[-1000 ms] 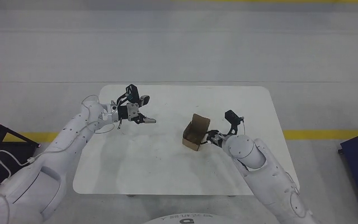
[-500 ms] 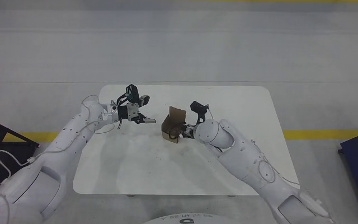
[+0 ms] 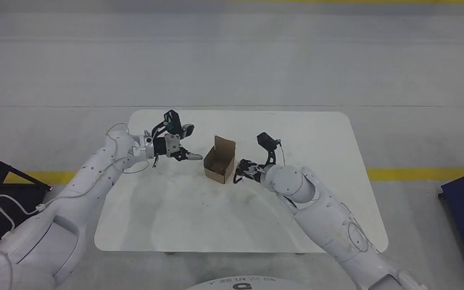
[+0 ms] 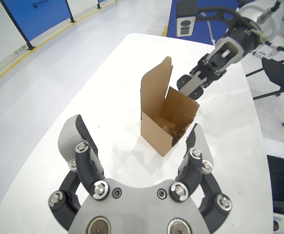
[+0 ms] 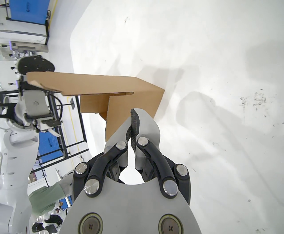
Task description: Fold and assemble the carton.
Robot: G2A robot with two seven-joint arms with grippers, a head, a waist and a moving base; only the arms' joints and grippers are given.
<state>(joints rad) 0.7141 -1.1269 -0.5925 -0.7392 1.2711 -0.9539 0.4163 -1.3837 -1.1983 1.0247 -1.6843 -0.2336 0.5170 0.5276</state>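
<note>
A small brown carton [image 3: 220,159] stands upright near the middle of the white table [image 3: 319,138], top open and one tall flap raised. My right gripper [image 3: 241,172] is nearly shut just outside the carton's wall on the side away from the left arm; in the right wrist view no cardboard sits between its fingers [image 5: 142,124]. My left gripper [image 3: 190,154] hangs open a short way from the carton's other side, apart from it. In the left wrist view the carton [image 4: 164,124] stands just beyond the open left gripper [image 4: 136,125], with the right gripper [image 4: 193,85] behind it.
Bare white tabletop surrounds the carton on all sides. Grey floor with a yellow line [image 3: 413,174] lies beyond the table edges. Blue panels and frames [image 4: 33,20] stand in the room behind.
My right arm has carried the carton leftward across the table, from right of centre to close by the left gripper. The left arm has stayed still.
</note>
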